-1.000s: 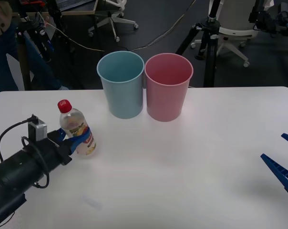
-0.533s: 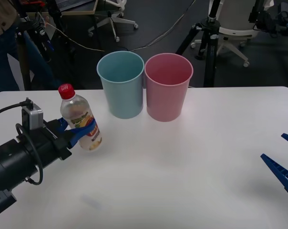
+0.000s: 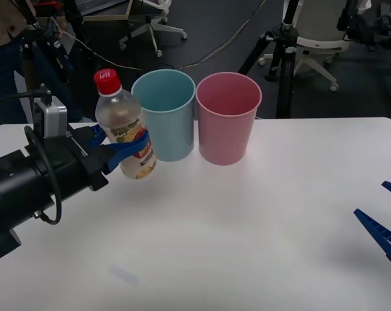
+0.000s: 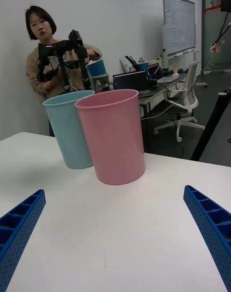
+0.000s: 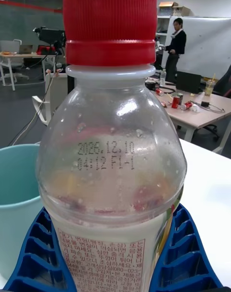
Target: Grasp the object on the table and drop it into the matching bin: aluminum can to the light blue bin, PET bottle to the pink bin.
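— What is seen on the white table [image 3: 260, 214]?
— Two bins are set side by side at the back; the PET bottle [image 3: 125, 126] is held up above the table, just beside the light blue bin [image 3: 164, 115]; it is squeezed by the left gripper [image 3: 121, 148]; the pink bin [image 3: 227, 118] is next over.
— And the right gripper [image 3: 384, 220]?
— It is kept spread wide, low at the table's right edge.

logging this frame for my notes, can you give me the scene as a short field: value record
held item: PET bottle, red cap, clear of the table
left tool: shut on the bottle's label, beside the light blue bin
right tool: open, low over the table's right edge
bins: light blue bin and pink bin side by side at the far edge
target: pink bin
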You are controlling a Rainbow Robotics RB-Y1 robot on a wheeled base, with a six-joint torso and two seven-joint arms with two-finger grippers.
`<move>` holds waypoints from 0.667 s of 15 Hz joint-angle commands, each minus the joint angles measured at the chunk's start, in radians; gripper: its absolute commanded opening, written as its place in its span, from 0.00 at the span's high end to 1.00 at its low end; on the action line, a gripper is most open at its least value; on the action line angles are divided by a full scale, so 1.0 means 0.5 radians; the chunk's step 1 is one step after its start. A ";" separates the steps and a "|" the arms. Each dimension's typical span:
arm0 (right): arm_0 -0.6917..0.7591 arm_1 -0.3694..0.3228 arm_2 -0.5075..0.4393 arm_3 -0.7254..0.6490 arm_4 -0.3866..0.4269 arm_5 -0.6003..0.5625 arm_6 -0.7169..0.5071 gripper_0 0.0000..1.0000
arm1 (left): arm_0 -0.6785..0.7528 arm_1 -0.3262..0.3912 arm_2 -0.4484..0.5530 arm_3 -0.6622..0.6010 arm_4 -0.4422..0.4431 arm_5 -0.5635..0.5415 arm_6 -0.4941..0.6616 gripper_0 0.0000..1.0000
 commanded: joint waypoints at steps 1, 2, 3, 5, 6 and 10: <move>0.000 0.000 0.000 0.000 0.000 0.000 0.000 0.00 | -0.255 0.018 -0.103 0.007 -0.225 -0.001 0.217 1.00; 0.000 0.000 0.000 0.000 0.000 0.000 0.000 0.00 | -0.366 0.024 -0.155 0.022 -0.268 -0.037 0.303 1.00; 0.000 0.000 0.000 0.000 0.000 0.000 0.000 0.00 | -0.485 0.021 -0.183 0.056 -0.280 -0.114 0.377 1.00; 0.000 0.000 0.000 0.000 0.000 0.000 0.000 0.00 | -0.774 -0.016 -0.257 0.172 -0.274 -0.246 0.460 1.00; 0.000 0.000 0.000 0.000 0.000 0.000 0.000 0.00 | -0.884 -0.050 -0.296 0.255 -0.271 -0.249 0.469 1.00; 0.000 0.000 0.000 0.000 0.000 0.000 0.000 0.00 | -1.262 -0.188 -0.422 0.617 -0.302 -0.249 0.472 1.00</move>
